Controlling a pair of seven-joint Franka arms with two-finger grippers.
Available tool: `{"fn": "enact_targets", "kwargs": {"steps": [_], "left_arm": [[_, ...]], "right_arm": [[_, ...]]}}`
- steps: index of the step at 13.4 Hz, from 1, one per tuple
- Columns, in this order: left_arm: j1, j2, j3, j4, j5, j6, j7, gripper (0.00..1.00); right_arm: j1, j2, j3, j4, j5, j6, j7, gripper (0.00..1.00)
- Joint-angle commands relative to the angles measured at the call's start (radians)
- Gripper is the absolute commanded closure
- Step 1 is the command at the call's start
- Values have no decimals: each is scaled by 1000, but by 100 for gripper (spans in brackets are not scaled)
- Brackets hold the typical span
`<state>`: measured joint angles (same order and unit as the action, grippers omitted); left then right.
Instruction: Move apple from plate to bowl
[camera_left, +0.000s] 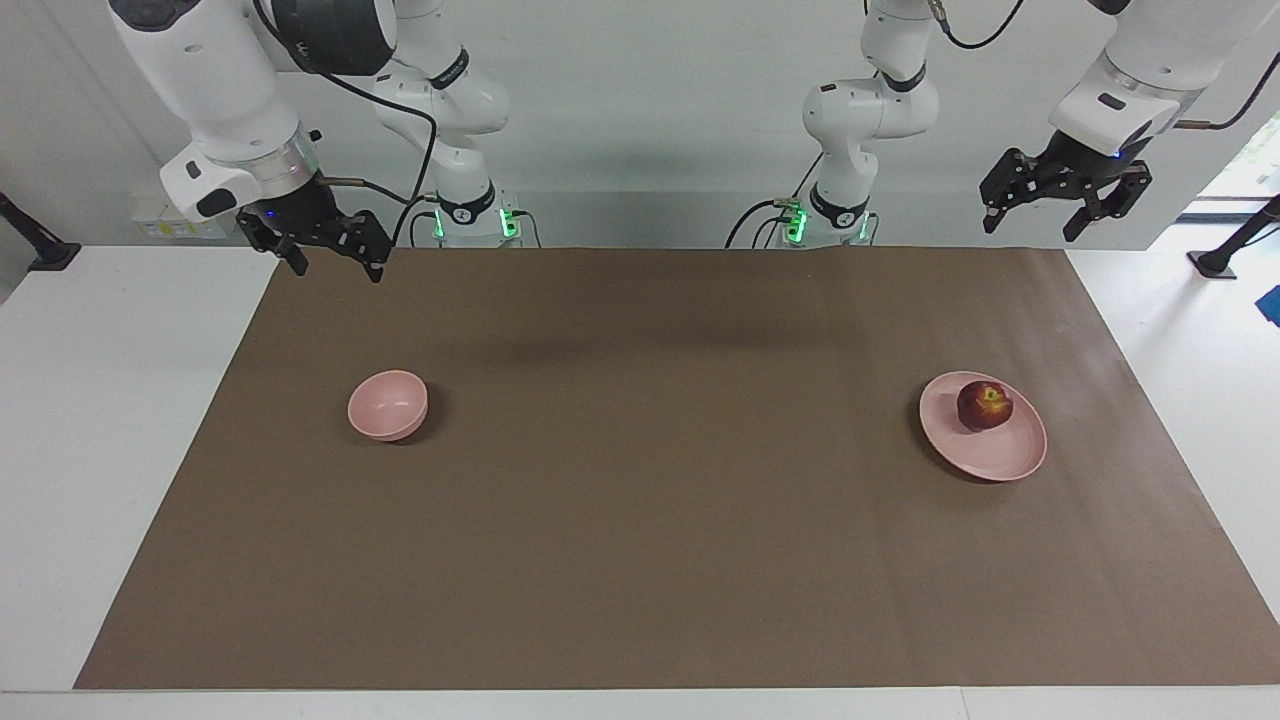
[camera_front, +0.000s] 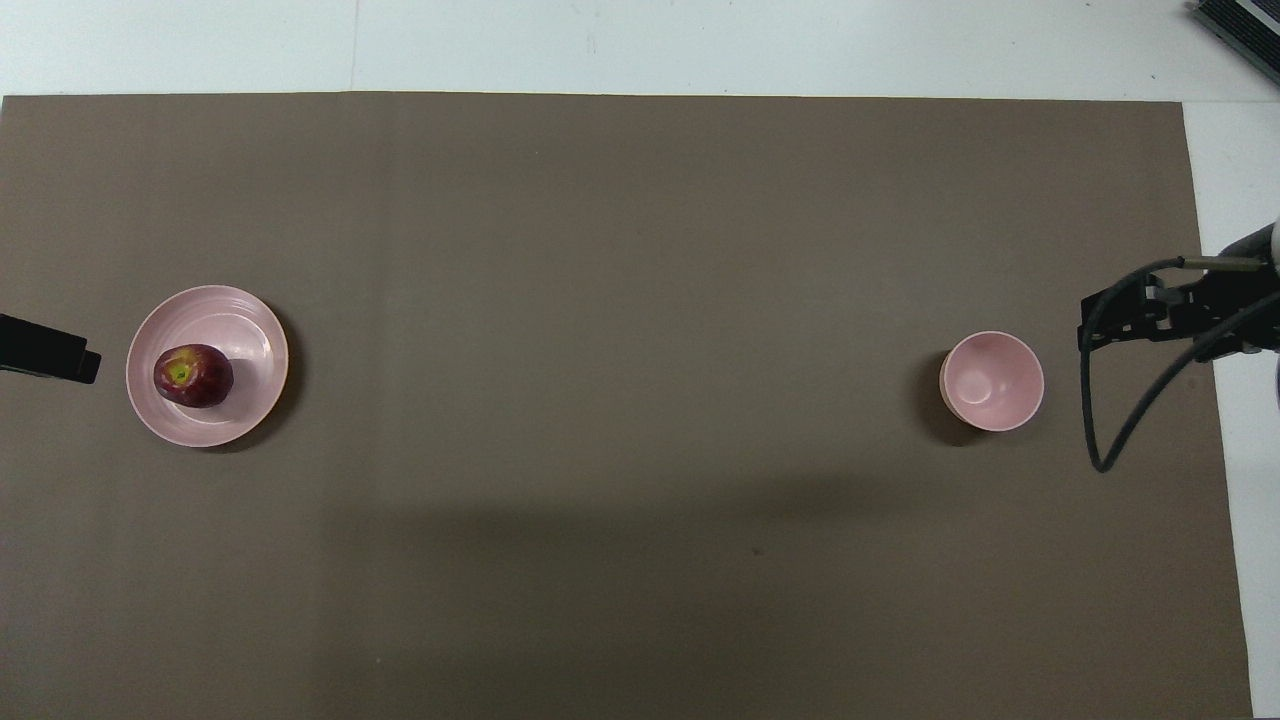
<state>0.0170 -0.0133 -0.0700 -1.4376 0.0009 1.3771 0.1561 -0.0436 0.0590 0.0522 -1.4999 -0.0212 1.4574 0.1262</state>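
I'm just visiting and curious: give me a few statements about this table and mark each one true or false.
1. The apple sits on the plate. True.
2. The bowl holds an apple. False: it is empty.
3. The left gripper grips the apple. False: it hangs open in the air, holding nothing.
4. The right gripper is open and empty. True.
5. Plate and bowl touch. False: they stand apart, the plate toward the left arm's end, the bowl toward the right arm's.

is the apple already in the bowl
No, the apple sits on the plate, and the bowl at the right arm's end is empty.
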Motion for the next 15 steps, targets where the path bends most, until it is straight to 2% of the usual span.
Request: {"fn": "enact_targets", "kwargs": {"steps": [1,15], "left_arm": [[-8,-8,9,-1,-10,-12,7,0],[1,-10,9,-11,-10,0,11,0]], "right_arm": [[-7,-7,9,-2,18,15,-20,0],[-7,-5,12,0,21,15,-23,0]]}}
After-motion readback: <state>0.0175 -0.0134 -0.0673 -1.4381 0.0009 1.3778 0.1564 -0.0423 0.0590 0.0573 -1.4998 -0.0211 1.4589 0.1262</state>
